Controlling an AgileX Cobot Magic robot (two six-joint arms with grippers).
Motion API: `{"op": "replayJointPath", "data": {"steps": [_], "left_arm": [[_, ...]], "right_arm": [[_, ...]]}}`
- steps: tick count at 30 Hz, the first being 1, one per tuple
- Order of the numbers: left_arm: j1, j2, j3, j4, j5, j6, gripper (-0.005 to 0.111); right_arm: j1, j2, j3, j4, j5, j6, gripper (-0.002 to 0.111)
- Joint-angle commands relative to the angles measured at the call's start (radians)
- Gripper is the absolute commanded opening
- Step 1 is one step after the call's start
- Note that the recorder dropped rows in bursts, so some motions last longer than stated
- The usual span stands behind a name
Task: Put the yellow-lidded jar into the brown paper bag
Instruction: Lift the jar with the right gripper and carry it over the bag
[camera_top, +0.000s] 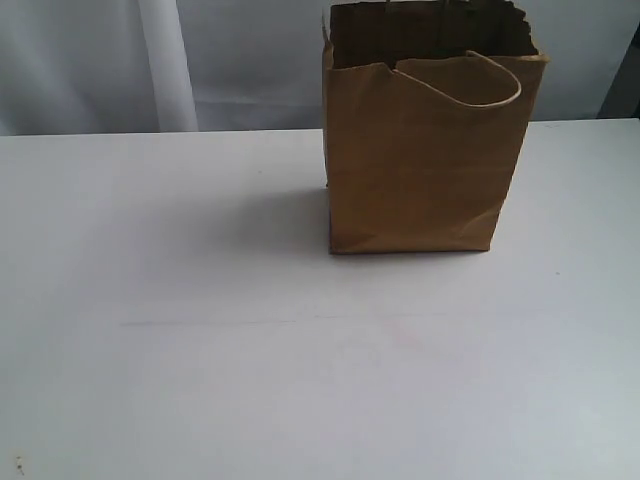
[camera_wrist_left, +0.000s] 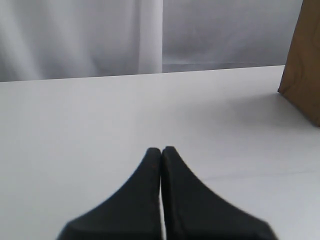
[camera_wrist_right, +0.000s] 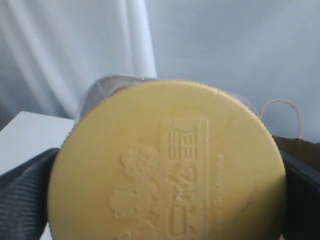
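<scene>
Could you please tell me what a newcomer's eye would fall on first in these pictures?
The mustard lid of the yellow-lidded jar fills the right wrist view, held between the right gripper's dark fingers. In the exterior view, the brown paper bag stands upright and open on the white table, right of centre towards the back. The left gripper is shut and empty over the table.

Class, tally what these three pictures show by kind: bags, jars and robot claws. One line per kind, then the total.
Bags: 1, the brown paper bag
Jars: 1, the yellow-lidded jar
Claws: 2, the left claw, shut, and the right claw, shut on the jar
Total: 4
</scene>
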Motion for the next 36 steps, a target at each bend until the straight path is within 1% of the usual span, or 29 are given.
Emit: {"op": "replayJointPath", "data": {"steps": [1,5,10,13,20,29,36], "left_arm": [[-0.005,0.003,-0.002,-0.004,-0.009,-0.004,0.001],[-0.005,0.003,-0.002,-0.004,-0.009,-0.004,0.001],[-0.005,0.003,-0.002,-0.004,-0.009,-0.004,0.001],[-0.005,0.003,-0.002,-0.004,-0.009,-0.004,0.001],[-0.005,0.003,-0.002,-0.004,-0.009,-0.004,0.001],[-0.005,0.003,-0.002,-0.004,-0.009,-0.004,0.001],[-0.005,0.003,-0.002,-0.004,-0.009,-0.004,0.001]], "right_arm": [[-0.106,0.089,-0.090,-0.028,-0.010,-0.035,0.000],[-0.187,0.159,-0.112,-0.004,-0.009,-0.079,0.000],[-0.262,0.242,-0.112,0.076,0.025,-0.135,0.000],[-0.278,0.283,-0.112,0.075,0.025,-0.174,0.000],[-0.302,0.343,-0.112,0.067,0.025,-0.198,0.000],[-0.369,0.430,-0.112,0.107,0.025,-0.287,0.000],[-0.372,0.507,-0.112,0.112,0.025,-0.334,0.000]]}}
